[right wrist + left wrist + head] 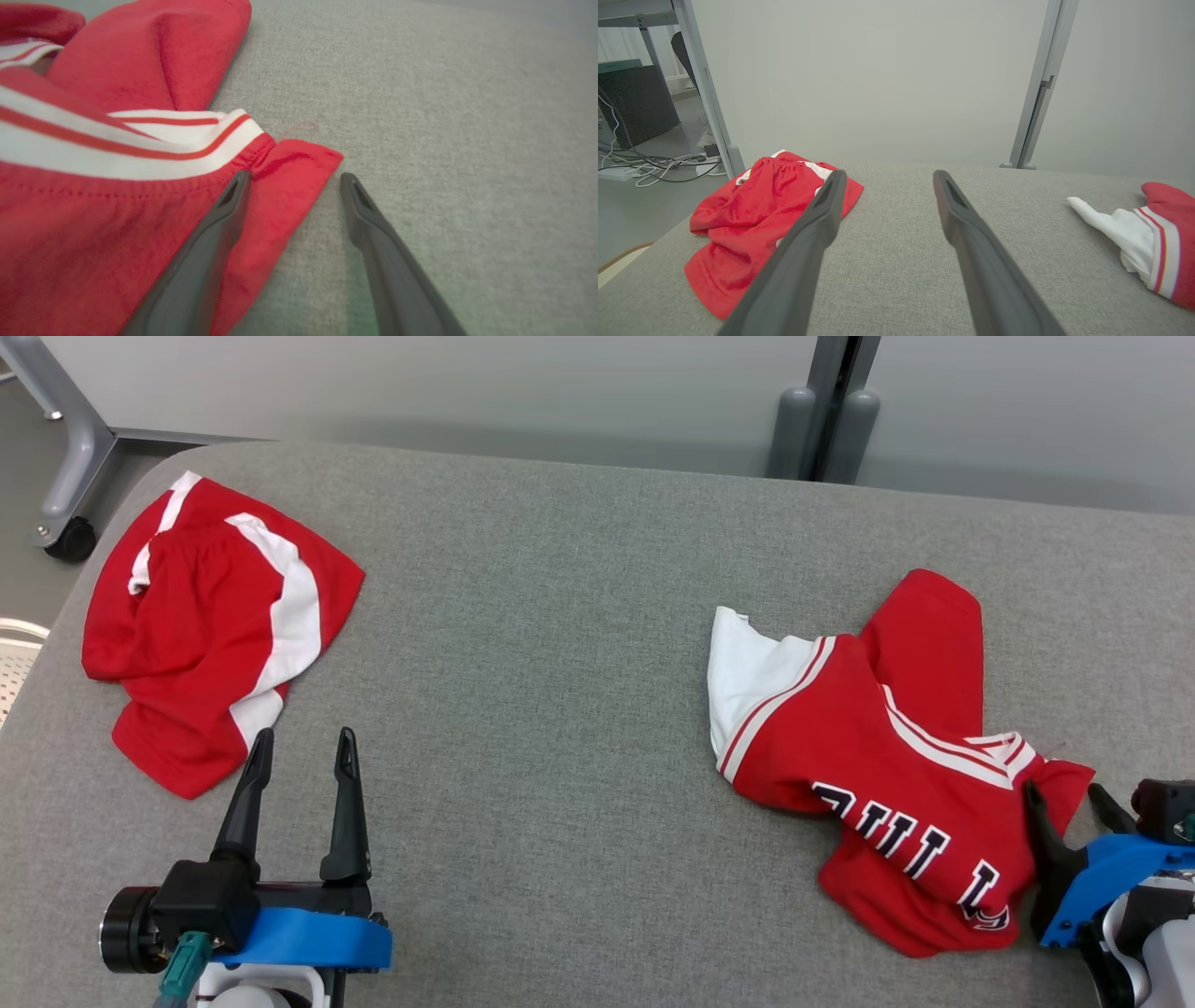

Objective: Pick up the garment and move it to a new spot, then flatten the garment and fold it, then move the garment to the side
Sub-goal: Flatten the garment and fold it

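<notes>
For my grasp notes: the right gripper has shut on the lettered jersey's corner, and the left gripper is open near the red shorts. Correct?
Not shut: the right wrist view shows the right gripper open, fingers straddling the lettered jersey corner. The left gripper is open near the red shorts.

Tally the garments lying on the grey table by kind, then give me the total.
Red shorts with white stripes: 1
Red jersey with a white sleeve and dark lettering: 1
Total: 2
</notes>
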Robot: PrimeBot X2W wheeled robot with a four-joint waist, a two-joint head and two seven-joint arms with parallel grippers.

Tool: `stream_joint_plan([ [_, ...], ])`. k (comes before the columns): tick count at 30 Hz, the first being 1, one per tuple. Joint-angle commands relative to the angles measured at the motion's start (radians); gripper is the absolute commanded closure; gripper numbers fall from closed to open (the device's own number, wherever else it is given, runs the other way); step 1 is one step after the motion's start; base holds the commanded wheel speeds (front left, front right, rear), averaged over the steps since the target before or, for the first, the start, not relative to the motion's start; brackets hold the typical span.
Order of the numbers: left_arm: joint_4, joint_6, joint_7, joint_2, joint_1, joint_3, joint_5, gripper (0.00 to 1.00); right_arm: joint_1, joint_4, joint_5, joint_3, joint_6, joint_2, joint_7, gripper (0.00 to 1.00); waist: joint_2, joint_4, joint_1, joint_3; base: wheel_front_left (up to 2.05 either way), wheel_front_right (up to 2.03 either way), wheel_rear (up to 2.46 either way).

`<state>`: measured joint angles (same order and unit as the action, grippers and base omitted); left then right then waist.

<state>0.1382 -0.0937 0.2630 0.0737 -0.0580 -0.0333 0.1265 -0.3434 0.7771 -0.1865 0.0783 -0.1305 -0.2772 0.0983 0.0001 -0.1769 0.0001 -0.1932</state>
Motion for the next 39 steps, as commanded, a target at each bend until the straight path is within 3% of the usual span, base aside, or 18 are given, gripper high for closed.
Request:
stream_joint_plan([
  [1,0.001,-0.002,0.003,-0.001,-0.013,0.004,-0.005,0.00,-0.019,0.016,-0.017,0.002,-0.001,0.003,0.001,0.00,-0.0001,-0.002,-0.0001,-0.003,0.00,0.00,0.00],
  [6,0.009,-0.007,0.003,-0.004,-0.022,0.005,-0.005,0.00,-0.040,0.085,-0.060,-0.049,-0.001,0.025,0.008,0.00,-0.0001,-0.003,-0.0001,-0.003,0.00,0.00,0.00],
  [7,0.011,-0.008,0.003,-0.004,-0.023,0.007,-0.006,0.00,-0.045,0.093,-0.072,-0.063,-0.002,0.031,0.013,0.31,-0.0001,-0.002,-0.0001,0.001,0.00,0.00,0.00],
  [8,0.013,-0.009,0.003,-0.005,-0.021,0.007,-0.008,0.00,-0.051,0.099,-0.080,-0.074,-0.002,0.033,0.018,1.00,-0.0001,-0.001,-0.0001,0.004,0.00,0.00,0.00],
  [17,0.029,-0.014,0.003,-0.008,0.008,0.010,-0.009,0.00,-0.072,0.113,-0.182,-0.077,0.000,-0.029,0.108,1.00,-0.0001,0.011,-0.0001,0.059,0.00,0.00,0.00],
  [24,0.030,-0.018,0.003,-0.013,0.033,0.015,0.000,0.00,-0.021,0.077,-0.240,0.013,0.000,-0.100,0.147,1.00,-0.0001,0.022,-0.0001,0.090,0.00,0.00,0.00],
  [31,0.032,-0.012,0.003,-0.018,0.052,0.024,0.009,0.00,0.033,-0.170,-0.250,0.004,-0.001,-0.018,0.165,1.00,-0.0001,0.042,-0.0001,0.116,0.00,0.00,0.00],
  [39,0.025,-0.015,0.003,-0.020,0.052,0.030,0.011,0.00,0.063,-0.442,-0.214,-0.144,-0.001,0.140,0.141,1.00,-0.0001,0.030,-0.0001,0.148,0.00,0.00,0.00],
])
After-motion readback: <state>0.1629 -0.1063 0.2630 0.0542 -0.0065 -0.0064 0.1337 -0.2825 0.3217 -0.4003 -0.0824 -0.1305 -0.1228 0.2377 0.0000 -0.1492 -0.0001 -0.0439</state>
